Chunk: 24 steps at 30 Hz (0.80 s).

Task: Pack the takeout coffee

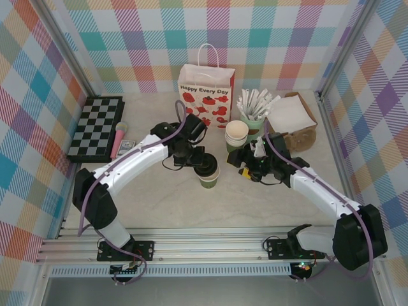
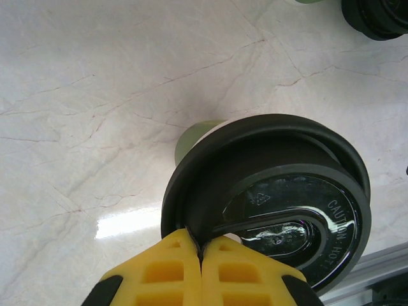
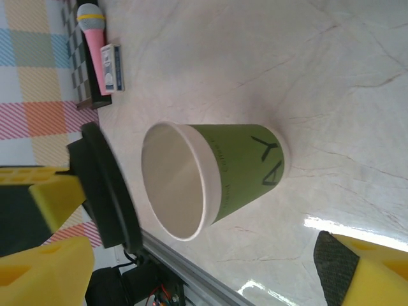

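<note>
Your left hand [image 2: 201, 252] has its yellow fingers pressed together, clamped on the near rim of the round black plastic lid [image 2: 280, 197]. The lid hangs tilted just above and beside the mouth of the small dark-green paper cup [image 3: 245, 169]. It is not seated: the right wrist view shows a gap between the lid and the cup's cream rim.

The cup stands upright on the pale marble-patterned desk [image 2: 95, 76], roughly midway between the two arms and a little forward of the middle. Your right hand [image 3: 203, 268] is spread apart and holds nothing, with the cup ahead of its fingers.

Expect the cup to be very light and easy to tip or push along the smooth desk. The paper wall is thin and will cave if you squeeze it hard, above all while the lid is off. The rolled rim is its stiffest part. The lid looks glossy, so a pinch on its edge may slip or let it swing.

Judging from this, steady the cup with your right hand low on the wall. Once capped, take hold just under the lid. The white paper bag with red flowers [image 1: 206, 95] at the back is the likely destination.
</note>
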Each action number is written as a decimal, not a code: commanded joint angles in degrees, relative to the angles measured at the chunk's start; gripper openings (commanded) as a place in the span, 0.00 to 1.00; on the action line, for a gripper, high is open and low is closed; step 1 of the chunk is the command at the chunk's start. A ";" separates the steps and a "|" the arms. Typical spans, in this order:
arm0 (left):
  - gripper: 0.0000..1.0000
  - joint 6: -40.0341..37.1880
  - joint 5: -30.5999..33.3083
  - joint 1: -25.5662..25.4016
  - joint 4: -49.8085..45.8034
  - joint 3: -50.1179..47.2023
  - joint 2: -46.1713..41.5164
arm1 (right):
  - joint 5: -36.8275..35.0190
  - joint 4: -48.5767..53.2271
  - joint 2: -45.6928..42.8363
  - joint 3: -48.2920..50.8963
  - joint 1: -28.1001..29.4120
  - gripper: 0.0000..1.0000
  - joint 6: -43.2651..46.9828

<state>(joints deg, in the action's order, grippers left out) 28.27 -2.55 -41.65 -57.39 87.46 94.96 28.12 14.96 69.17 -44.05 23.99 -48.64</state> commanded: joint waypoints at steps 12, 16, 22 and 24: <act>0.00 -2.64 -0.49 -0.92 -4.69 4.80 4.09 | 8.08 -8.71 4.07 3.35 -0.08 0.81 -0.58; 0.00 -4.13 -1.27 -0.91 -5.68 6.36 6.04 | 9.07 -8.78 5.79 2.96 0.02 0.74 -0.42; 0.00 -4.88 -1.92 -0.95 -5.98 6.97 7.59 | 10.99 -9.39 7.59 2.79 0.09 0.65 -0.05; 0.00 -5.04 -2.25 -0.96 -6.07 6.96 7.77 | 11.23 -9.32 8.28 2.81 0.09 0.63 -0.05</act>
<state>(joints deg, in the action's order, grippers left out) 24.51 -3.75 -41.93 -61.52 92.86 102.06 37.08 6.87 76.51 -41.19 23.99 -49.04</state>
